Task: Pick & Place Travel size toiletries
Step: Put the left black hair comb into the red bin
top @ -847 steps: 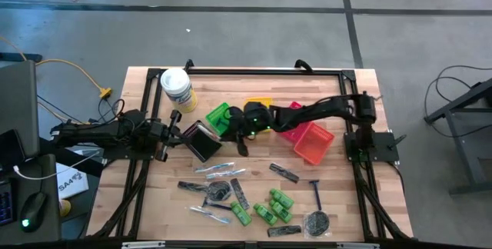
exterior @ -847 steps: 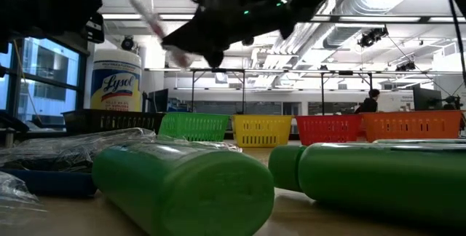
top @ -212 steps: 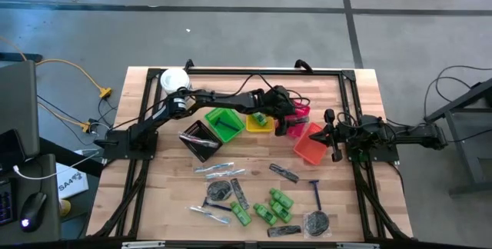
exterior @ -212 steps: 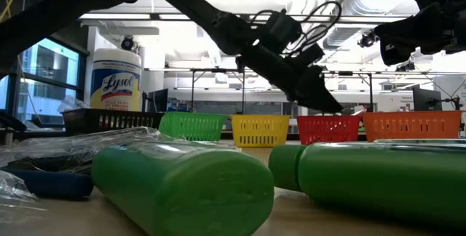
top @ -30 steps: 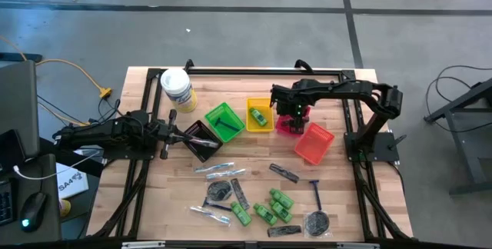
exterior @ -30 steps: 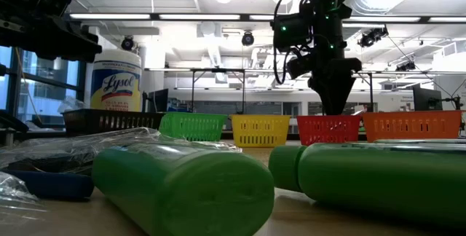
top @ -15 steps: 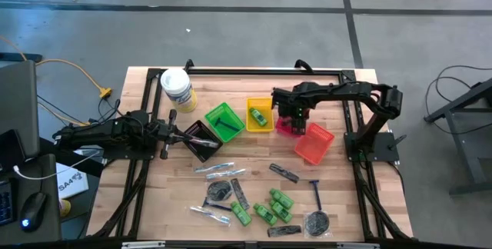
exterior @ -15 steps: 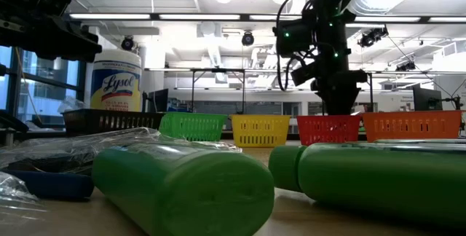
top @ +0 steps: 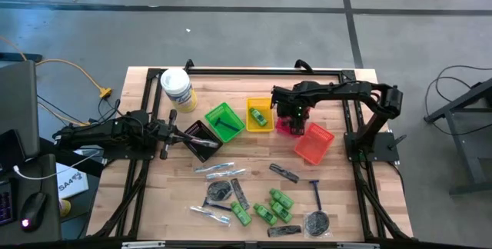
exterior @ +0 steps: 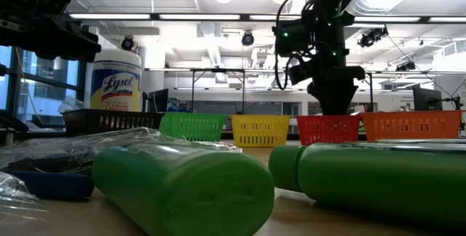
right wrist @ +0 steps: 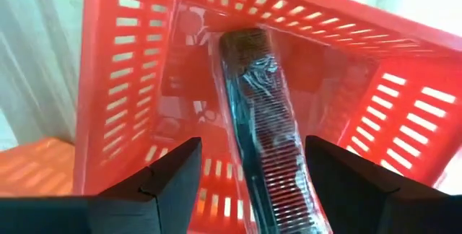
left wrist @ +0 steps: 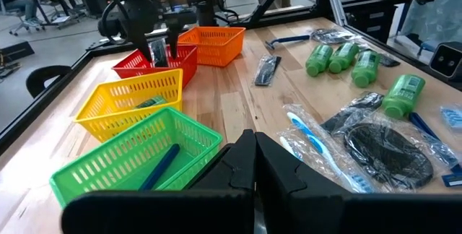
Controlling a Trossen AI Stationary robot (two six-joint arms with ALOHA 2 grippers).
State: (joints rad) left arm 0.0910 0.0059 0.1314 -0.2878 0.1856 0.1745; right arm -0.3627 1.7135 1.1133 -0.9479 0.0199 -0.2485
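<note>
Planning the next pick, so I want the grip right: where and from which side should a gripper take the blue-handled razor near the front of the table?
Grip the blue-handled razor across the middle of its slim handle, coming straight down. It lies flat on the wood with bare table beside it, clear of the green bottles.

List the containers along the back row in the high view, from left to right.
White tub → black basket → green basket → yellow basket → red basket, with the right gripper over it → orange basket.
</note>
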